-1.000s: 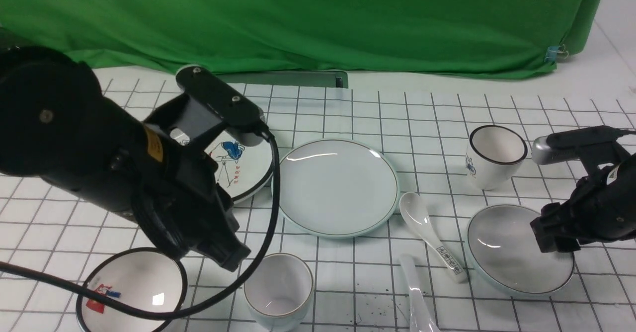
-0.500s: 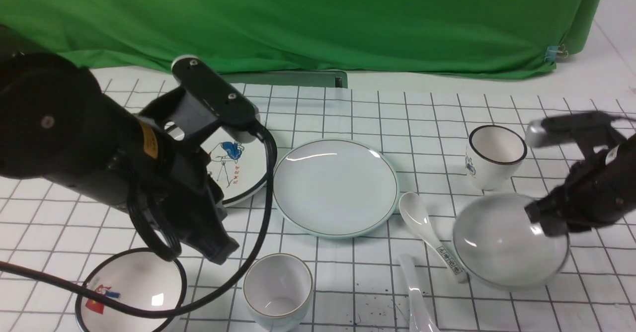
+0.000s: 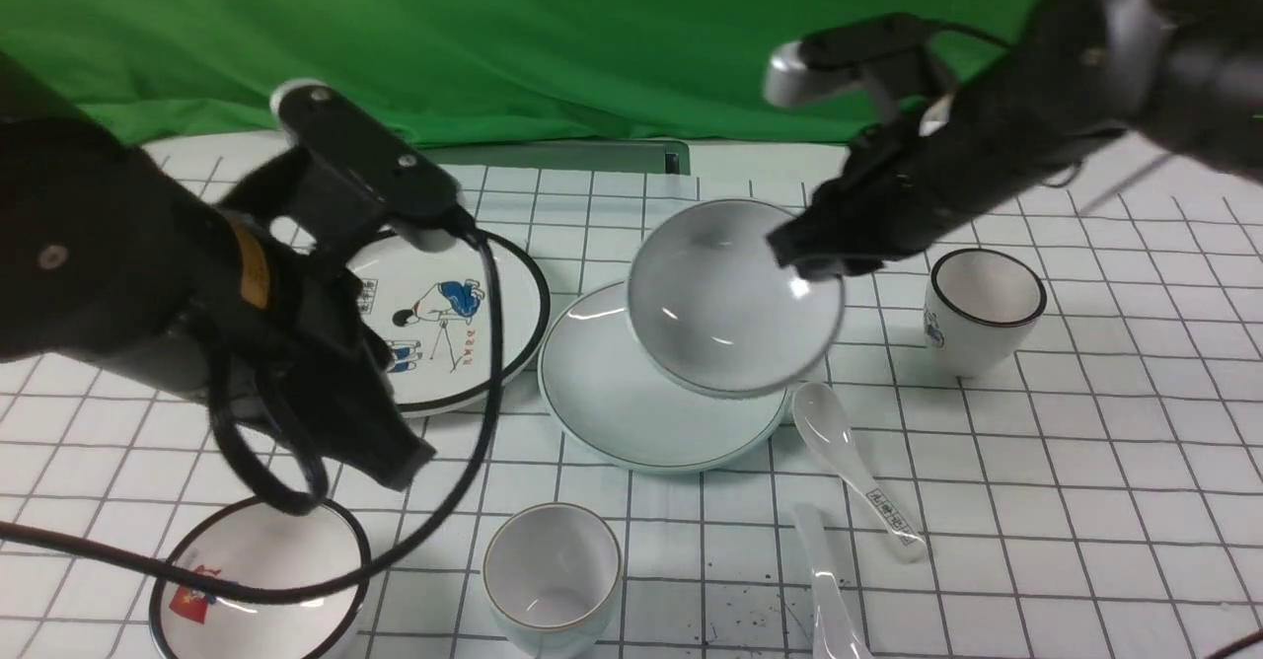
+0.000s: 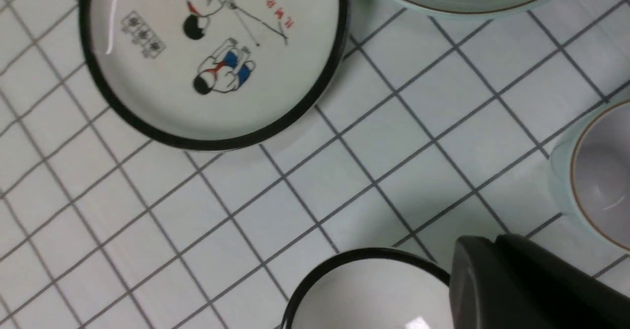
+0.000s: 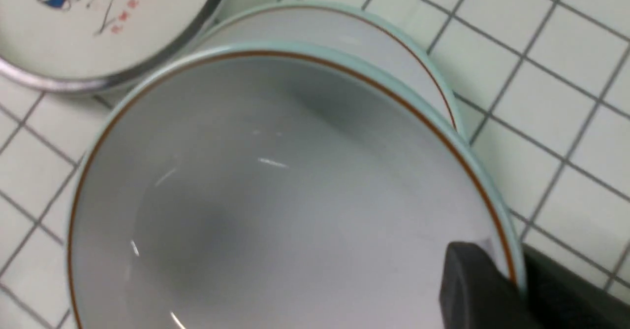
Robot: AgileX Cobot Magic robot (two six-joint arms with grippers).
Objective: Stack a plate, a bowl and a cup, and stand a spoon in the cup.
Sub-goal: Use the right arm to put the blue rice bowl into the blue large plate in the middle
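Pale bluish-white, the bowl (image 3: 735,299) hangs above the plate (image 3: 661,402), its rim pinched by the nearly closed right hand (image 3: 824,245). It opens upward, round, without a long axis. The left hand (image 4: 480,279) is shut, holding nothing. The front view shows the spoon (image 3: 829,590) on the desk (image 3: 1085,541); neither wrist view does.

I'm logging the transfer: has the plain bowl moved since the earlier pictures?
Yes: the bowl has gone up and leftward, from right of the lettered spoon to above the plain plate.
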